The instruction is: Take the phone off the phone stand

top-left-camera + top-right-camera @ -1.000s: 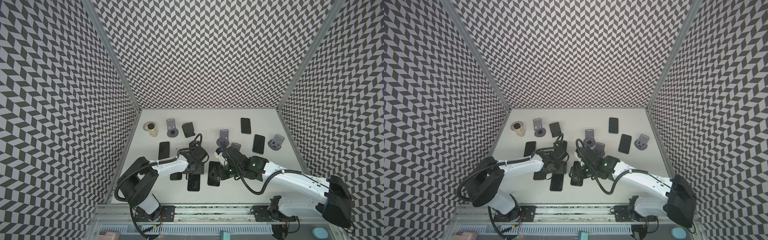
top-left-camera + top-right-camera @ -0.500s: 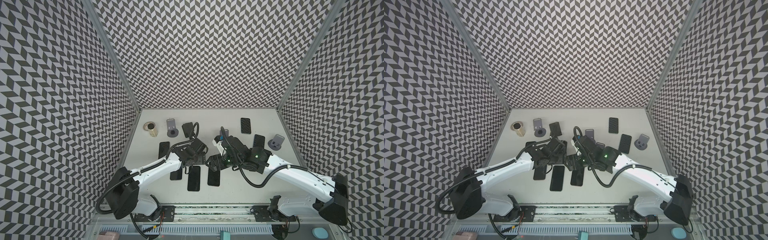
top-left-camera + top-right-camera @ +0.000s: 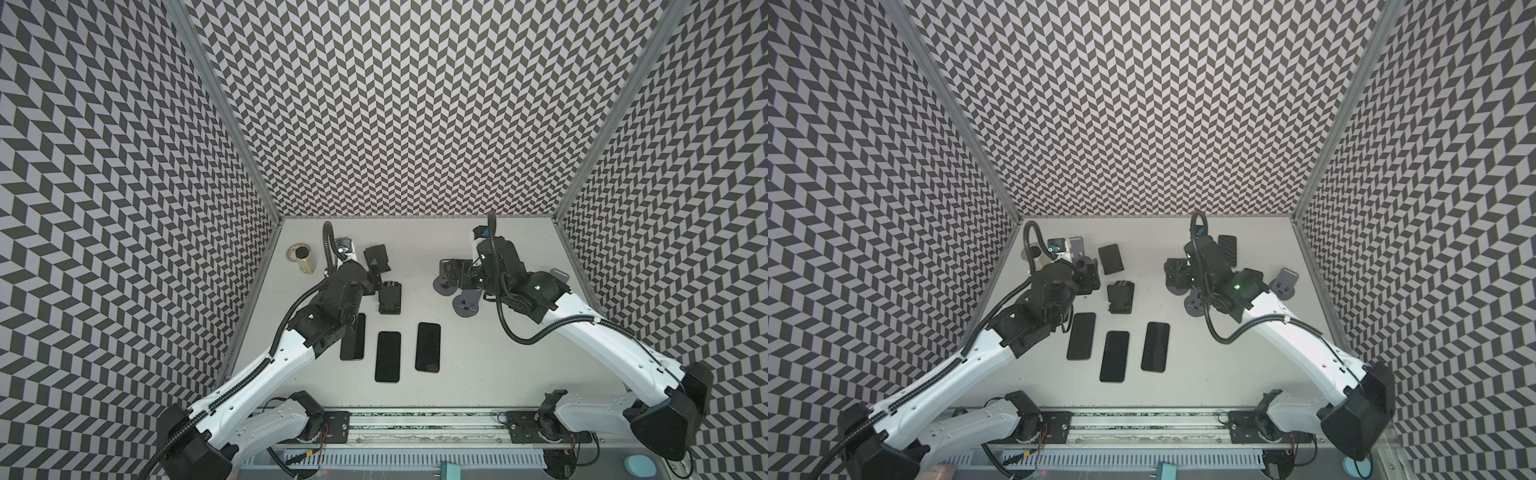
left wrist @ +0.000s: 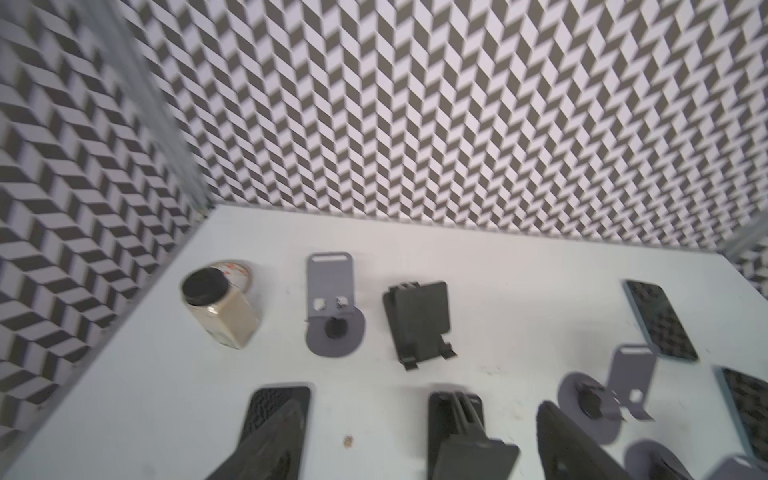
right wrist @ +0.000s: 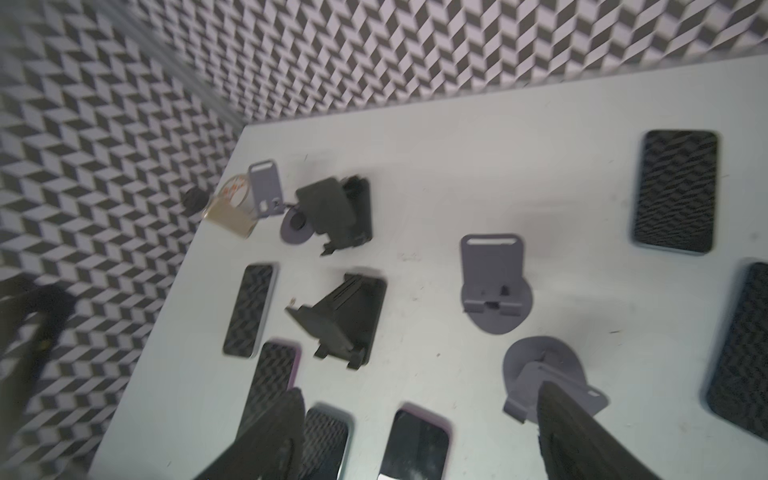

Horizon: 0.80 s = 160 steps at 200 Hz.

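Note:
Three dark phones (image 3: 387, 356) lie flat side by side on the white table, near its front. My left gripper (image 3: 372, 277) hovers open and empty above a black phone stand (image 3: 390, 297), which shows between its fingers (image 4: 266, 440) in the left wrist view. My right gripper (image 3: 455, 274) is also open and empty, over two grey stands (image 3: 467, 307). In the right wrist view one grey stand (image 5: 492, 274) has nothing on it, and more phones (image 5: 251, 309) lie flat. No stand in view carries a phone.
A jar with a black lid (image 3: 302, 259) lies at the back left by the wall. Another grey stand (image 4: 330, 299) and a black stand (image 4: 419, 320) sit behind the left gripper. A grey stand (image 3: 559, 276) and a patterned phone (image 3: 1228, 245) are at the back right.
Both grippers have opened, let go of the two front phones lying flat, and risen and pulled away toward the back of the table.

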Motion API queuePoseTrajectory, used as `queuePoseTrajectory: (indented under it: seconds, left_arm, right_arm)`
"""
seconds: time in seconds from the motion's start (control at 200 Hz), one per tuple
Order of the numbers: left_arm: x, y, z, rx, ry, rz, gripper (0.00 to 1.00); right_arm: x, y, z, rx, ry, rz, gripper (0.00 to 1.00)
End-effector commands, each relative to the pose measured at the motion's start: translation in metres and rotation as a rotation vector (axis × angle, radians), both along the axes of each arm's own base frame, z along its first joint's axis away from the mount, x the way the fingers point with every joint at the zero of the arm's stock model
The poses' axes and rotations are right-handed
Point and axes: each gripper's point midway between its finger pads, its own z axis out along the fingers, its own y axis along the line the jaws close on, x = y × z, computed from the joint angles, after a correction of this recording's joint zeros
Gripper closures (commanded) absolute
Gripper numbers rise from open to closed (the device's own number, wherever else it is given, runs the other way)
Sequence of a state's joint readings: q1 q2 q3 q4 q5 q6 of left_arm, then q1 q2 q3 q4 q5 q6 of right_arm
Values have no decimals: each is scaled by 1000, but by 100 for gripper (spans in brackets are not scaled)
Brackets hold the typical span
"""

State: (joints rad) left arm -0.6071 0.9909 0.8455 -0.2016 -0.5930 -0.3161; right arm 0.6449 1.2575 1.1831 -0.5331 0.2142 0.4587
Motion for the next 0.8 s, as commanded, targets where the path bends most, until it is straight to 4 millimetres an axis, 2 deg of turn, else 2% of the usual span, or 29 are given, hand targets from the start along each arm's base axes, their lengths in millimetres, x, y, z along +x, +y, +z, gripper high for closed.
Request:
queuePoseTrajectory:
  seconds: [0.0,0.075,0.205,0.386,0.496,0.566,0.696,0.796]
  left_arm:
    - [5,38,26,40,-154,95,12]
    - [4,62,22,59,-186,139,11]
    - [-1,102,0,98,-184,235,10]
    - [-13,137,-39,148,-200,309,9]
    - [-17,147,-64,157,-206,305,9]
    - [-21,154,-72,146,-229,333,9]
    - [-20,152,-79,128,-286,296,10]
    - [-14,146,-93,134,-276,255,9]
  right_arm:
    - [22,-44,29,-38,-204,-177,14]
    - [28,-70,26,-74,-267,-270,14]
    - [31,-110,13,-130,-356,-392,12]
    - [25,-151,-10,-168,-445,-495,12]
    - [19,-171,-28,-169,-486,-540,12]
    - [17,-179,-40,-174,-497,-545,12]
    - [15,-186,-68,-216,-486,-518,11]
    - [14,-188,-85,-252,-482,-491,9]
